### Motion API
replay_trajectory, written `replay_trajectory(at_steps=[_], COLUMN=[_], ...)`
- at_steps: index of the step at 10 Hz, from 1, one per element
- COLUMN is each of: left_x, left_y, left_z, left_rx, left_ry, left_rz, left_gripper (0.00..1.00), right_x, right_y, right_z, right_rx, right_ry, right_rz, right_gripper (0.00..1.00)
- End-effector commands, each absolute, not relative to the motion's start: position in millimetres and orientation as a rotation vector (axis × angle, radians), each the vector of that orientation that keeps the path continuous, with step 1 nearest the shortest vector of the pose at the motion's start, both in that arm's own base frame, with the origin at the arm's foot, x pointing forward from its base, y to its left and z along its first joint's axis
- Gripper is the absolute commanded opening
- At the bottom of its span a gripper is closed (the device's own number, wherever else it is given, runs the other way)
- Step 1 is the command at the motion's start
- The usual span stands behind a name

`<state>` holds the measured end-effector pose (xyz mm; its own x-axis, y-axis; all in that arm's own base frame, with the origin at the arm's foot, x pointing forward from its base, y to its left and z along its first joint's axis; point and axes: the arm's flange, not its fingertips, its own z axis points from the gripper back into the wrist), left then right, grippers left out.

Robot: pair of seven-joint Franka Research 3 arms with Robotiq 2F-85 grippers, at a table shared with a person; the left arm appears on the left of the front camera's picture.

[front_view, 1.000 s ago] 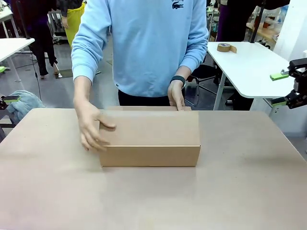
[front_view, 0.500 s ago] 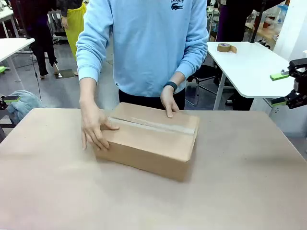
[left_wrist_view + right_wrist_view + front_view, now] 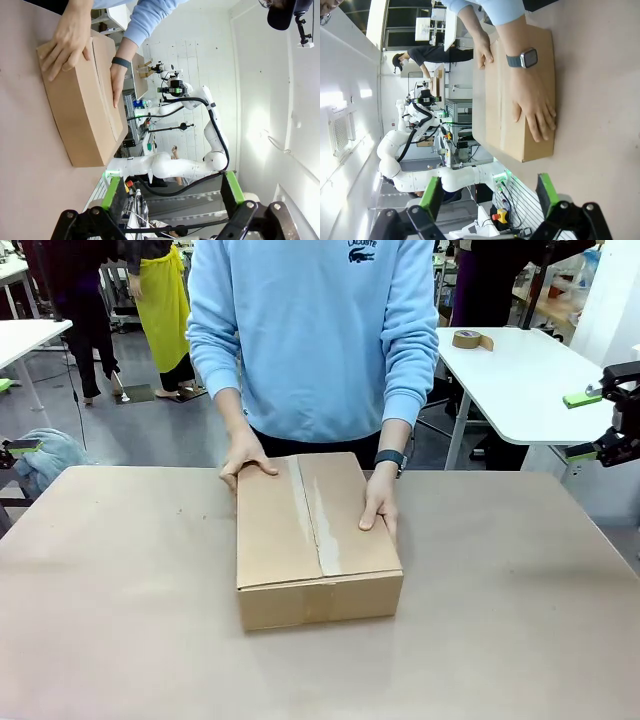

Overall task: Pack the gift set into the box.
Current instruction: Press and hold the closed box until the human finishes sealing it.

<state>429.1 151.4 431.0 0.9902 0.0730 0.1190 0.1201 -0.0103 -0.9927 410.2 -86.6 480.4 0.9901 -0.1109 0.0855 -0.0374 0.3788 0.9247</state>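
Note:
The box [image 3: 285, 530] lies in the middle of the brown table [image 3: 120, 640], closed, its taped seam running from the person toward me. The person holds it with one hand [image 3: 245, 458] at the far left corner and the other hand [image 3: 381, 505] on its right side. In the wrist views the box [image 3: 80, 110] [image 3: 495, 100] lies well beyond my fingers. My left gripper [image 3: 172, 192] is open and holds nothing, back at the table's left edge [image 3: 18, 448]. My right gripper [image 3: 488, 195] is open too, off the right edge [image 3: 583, 425]. The gift set is out of view.
A white table [image 3: 530, 380] with a roll of brown tape [image 3: 472, 339] stands at the back right. Another white table [image 3: 25, 335] is at the back left. People stand farther off behind the person.
The person has turned the box from lying crosswise to lengthwise, so one short end faces me, and has moved one hand to its far left corner and the other to its right side. Neither gripper has moved.

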Motion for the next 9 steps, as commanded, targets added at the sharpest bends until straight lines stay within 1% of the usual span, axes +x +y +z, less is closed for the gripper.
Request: replay_trajectory(at_steps=[1,4,5,6,7,8,9], left_x=[426,426,429,424,425,420,413], left_y=[152,152,151,103,36,-12,-44], left_z=[431,431,431,451,462,461,455], left_rx=[-1.572,-1.572,-1.583,-1.551,-1.444,-1.377,-1.269], left_ry=[-0.156,-0.156,-0.151,-0.201,-0.348,-0.462,-0.605], left_rz=[-0.049,-0.049,-0.037,-0.350,-0.667,-0.868,-1.022], left_gripper=[1.00,1.00,1.00,1.00,1.00,1.00,1.00], right_x=[409,410,397,399,401,401,398], right_y=[-86,-87,-85,-37,26,62,91], right_z=[481,480,508,527,534,534,527], right_rx=[1.168,1.182,1.073,1.049,1.042,1.012,0.994], right_ry=[-0.133,-0.141,-0.281,-0.408,-0.467,-0.579,-0.650], right_rz=[-0.060,-0.047,0.002,0.348,0.789,1.034,1.233], right_gripper=[1.00,1.00,1.00,1.00,1.00,1.00,1.00])
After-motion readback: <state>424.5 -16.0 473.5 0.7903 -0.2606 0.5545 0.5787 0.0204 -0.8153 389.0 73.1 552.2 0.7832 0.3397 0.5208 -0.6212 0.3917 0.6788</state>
